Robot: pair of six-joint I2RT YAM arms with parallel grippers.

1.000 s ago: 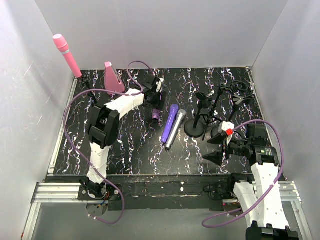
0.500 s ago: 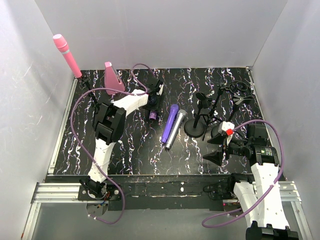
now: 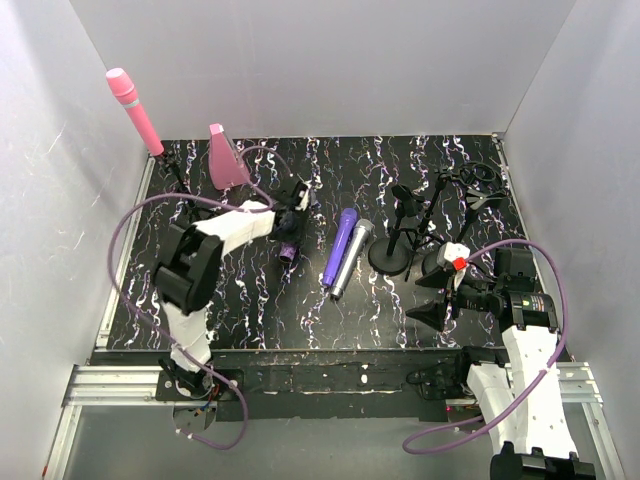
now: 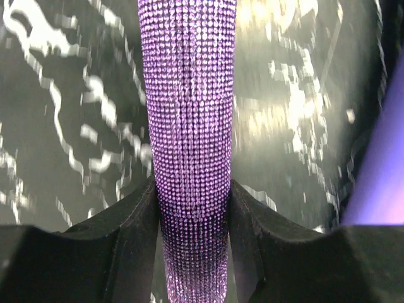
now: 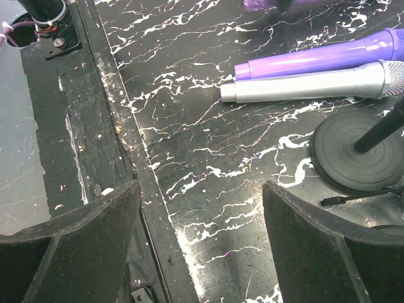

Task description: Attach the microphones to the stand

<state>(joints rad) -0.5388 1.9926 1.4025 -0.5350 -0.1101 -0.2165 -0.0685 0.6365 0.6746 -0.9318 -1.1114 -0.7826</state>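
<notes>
Where the worktop (image 3: 260,312) meets its near edge, the right gripper (image 3: 425,298) hovers. Its fingers (image 5: 82,243) are spread wide apart with nothing between them.

Microphone count: 4 (1 plain purple, 1 silver-grey, 1 glittery purple, 1 pink).

- The plain purple microphone (image 3: 340,245) and the silver-grey microphone (image 3: 352,258) lie flat at mid-worktop, side by side and touching. Their long axes are parallel, running from near-left to far-right in the top view. Tail ends point toward the near edge and heads away. Both lie ahead of the right fingers, well apart from them.
- The glittery purple microphone (image 4: 189,126) is just left of that pair. The left gripper (image 3: 291,225) is clamped on it, one of the fingers (image 4: 129,221) pressing each side of the barrel. In the wrist view the long axis runs straight out from the fingers. In the top view a short purple end shows below the gripper, pointing toward the near edge. I cannot tell whether it touches the worktop.

Right of the pair stands 1 round-based stand (image 3: 389,258), upright. Behind it are more black stand parts (image 3: 470,190), number not clear.

1 pink wedge block (image 3: 226,157) sits at far left.

The pink microphone (image 3: 135,110) is at the far left corner on a thin black stand (image 3: 178,178). It is tilted, head up and leftward.
</notes>
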